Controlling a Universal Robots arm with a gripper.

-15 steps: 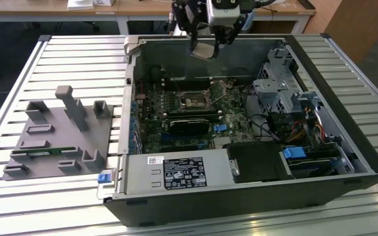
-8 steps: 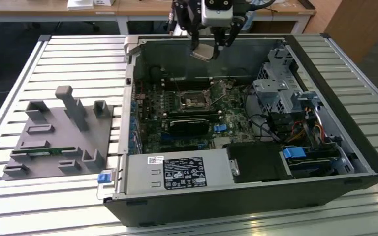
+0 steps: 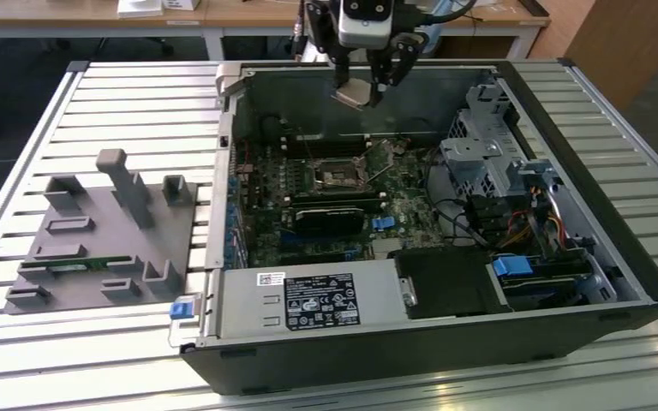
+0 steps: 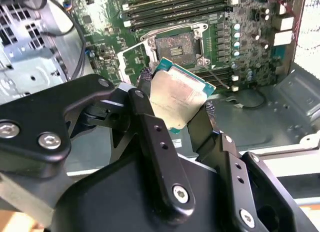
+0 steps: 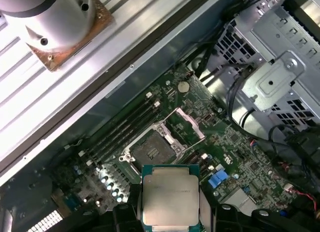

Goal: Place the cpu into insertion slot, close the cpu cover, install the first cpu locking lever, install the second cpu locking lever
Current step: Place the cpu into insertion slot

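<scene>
CPU (image 4: 175, 99), silver top w/ green edge, sits tilted, pinched by its sides in the black gripper (image 4: 177, 92). It hangs over the open PC case (image 3: 421, 360), well apart from the insertion slot (image 5: 150, 153). CPU cover (image 5: 187, 123) stands flipped open. Likely risks: a skewed landing bends socket pins, or the chip slips from the edge grip.

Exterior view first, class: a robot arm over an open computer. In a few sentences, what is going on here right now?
The arm's gripper holds the cpu pinched by its edges between the fingers, in the air above the open computer case. Down on the green board, the insertion slot is empty and the cpu cover is swung open. The chip has not been set in yet.
</scene>
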